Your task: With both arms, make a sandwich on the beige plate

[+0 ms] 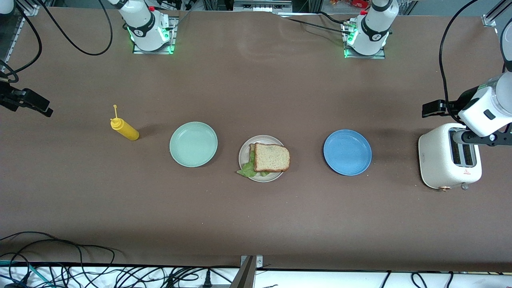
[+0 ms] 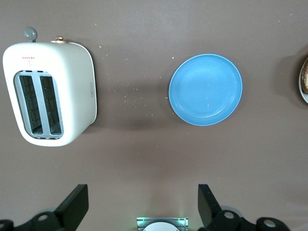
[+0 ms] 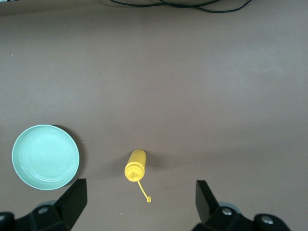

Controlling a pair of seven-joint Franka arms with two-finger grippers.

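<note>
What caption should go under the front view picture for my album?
Brown bread and green lettuce sandwich sits on the round beige plate, between a mint-green plate and a blue plate.

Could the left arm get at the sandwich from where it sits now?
Probably yes. The left gripper hangs open over the toaster end of the table; between it and the sandwich on the beige plate lies only the flat blue plate, nothing tall.

Looks like a robotics lab: brown table with arm bases bolted on, green status lights glowing, loose cables along the edge, aluminium framing around.
</note>
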